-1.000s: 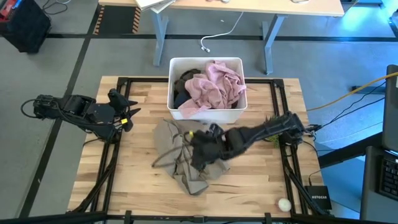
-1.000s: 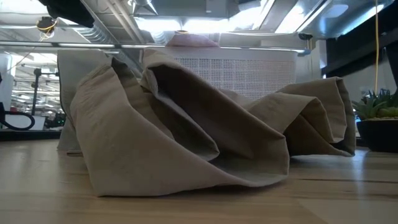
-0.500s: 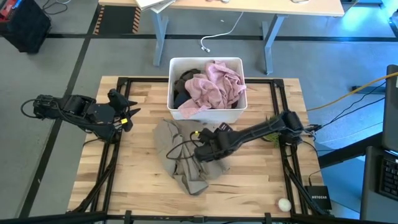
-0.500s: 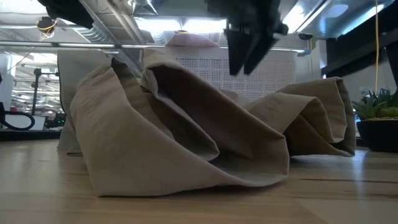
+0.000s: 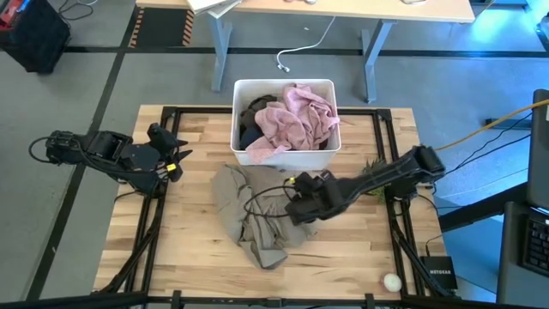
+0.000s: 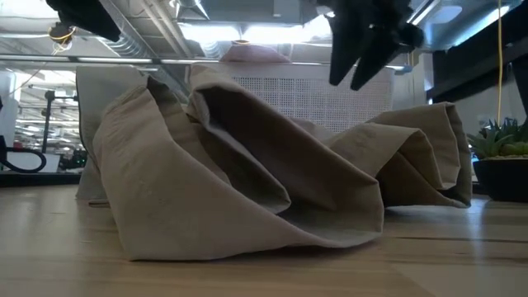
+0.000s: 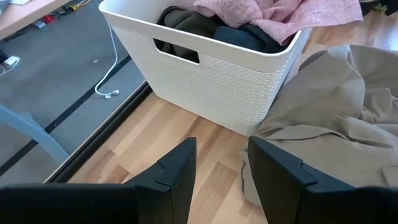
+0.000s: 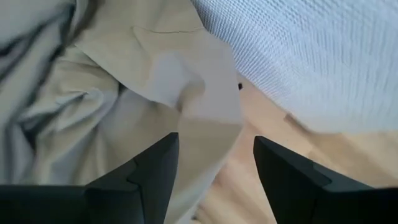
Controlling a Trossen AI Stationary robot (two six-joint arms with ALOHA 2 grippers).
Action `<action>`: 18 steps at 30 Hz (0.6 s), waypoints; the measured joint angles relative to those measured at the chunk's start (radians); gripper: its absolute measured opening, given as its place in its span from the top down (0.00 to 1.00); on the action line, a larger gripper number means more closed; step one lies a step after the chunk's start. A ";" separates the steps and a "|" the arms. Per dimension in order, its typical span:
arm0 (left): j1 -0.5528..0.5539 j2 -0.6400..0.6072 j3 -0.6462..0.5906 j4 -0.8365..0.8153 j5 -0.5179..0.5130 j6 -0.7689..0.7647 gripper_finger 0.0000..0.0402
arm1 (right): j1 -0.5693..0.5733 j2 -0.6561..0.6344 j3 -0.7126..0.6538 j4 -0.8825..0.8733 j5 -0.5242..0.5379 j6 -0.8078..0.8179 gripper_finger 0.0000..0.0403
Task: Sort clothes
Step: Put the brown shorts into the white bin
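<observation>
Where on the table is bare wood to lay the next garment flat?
Bare wood shows left of the khaki garment, between it and the left gripper, and along the near edge toward the small white ball. The centre is crowded: the right gripper hangs open over the khaki, right by the white bin.

Bare wooden table [image 5: 360, 257] around the crumpled khaki garment [image 5: 249, 219]; white bin [image 5: 283, 154], heaped with clothes, touching its far edge, blocking passage there.
</observation>
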 joint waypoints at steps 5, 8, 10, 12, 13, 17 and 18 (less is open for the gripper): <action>0.000 0.000 0.000 0.001 0.000 -0.006 0.65 | 0.017 -0.030 -0.100 0.071 0.001 0.075 0.44; 0.000 0.000 0.000 0.002 0.000 -0.006 0.65 | 0.016 -0.022 -0.129 0.135 -0.002 0.071 0.44; 0.000 0.000 0.000 0.002 0.000 -0.006 0.65 | 0.017 -0.021 -0.137 0.156 0.007 0.051 0.44; 0.000 0.000 0.000 0.002 0.000 -0.006 0.65 | 0.016 -0.021 -0.137 0.178 0.029 0.041 0.44; 0.000 0.000 0.000 0.002 0.000 -0.006 0.65 | 0.015 -0.021 -0.137 0.181 0.044 0.051 0.44; 0.000 0.000 0.000 0.002 0.000 -0.010 0.65 | -0.012 -0.019 -0.137 0.208 0.024 0.070 0.44; 0.000 0.000 0.000 0.002 0.000 -0.010 0.65 | -0.019 -0.016 -0.138 0.222 0.008 0.070 0.44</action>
